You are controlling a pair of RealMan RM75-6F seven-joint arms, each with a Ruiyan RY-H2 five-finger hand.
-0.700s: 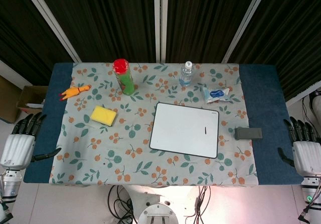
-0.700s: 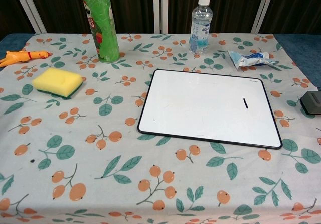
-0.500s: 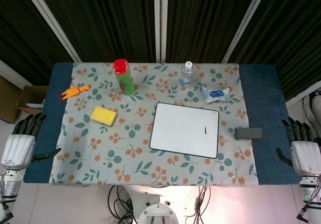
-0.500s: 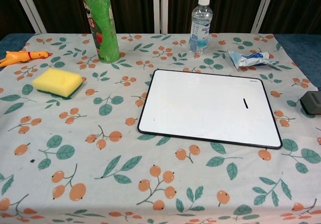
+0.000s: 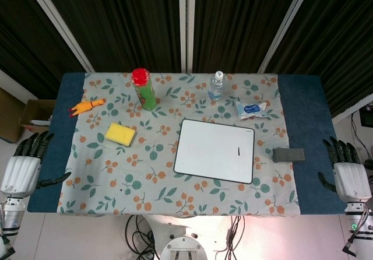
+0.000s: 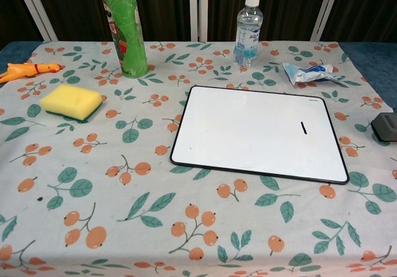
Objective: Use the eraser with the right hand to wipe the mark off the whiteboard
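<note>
The left hand is being held beside the table's left edge in the head view, fingers spread apart and nothing gripped; it is not being shown by the chest view. On the floral tablecloth, going rightward, an orange rubber chicken toy is being seen lying near the far left corner, a yellow sponge is being seen flat just in front of it, and a green can with a red lid is being seen standing upright behind. A clear water bottle is being seen upright at the far edge. The whiteboard is lying flat right of the middle, with a short dark mark being shown near its right side. A crumpled blue-and-white packet is lying behind the board's right corner. The dark grey eraser is resting just beside the board's right edge, untouched. The right hand is being held off the table's right edge, well apart from the eraser, fingers spread and nothing held.
</note>
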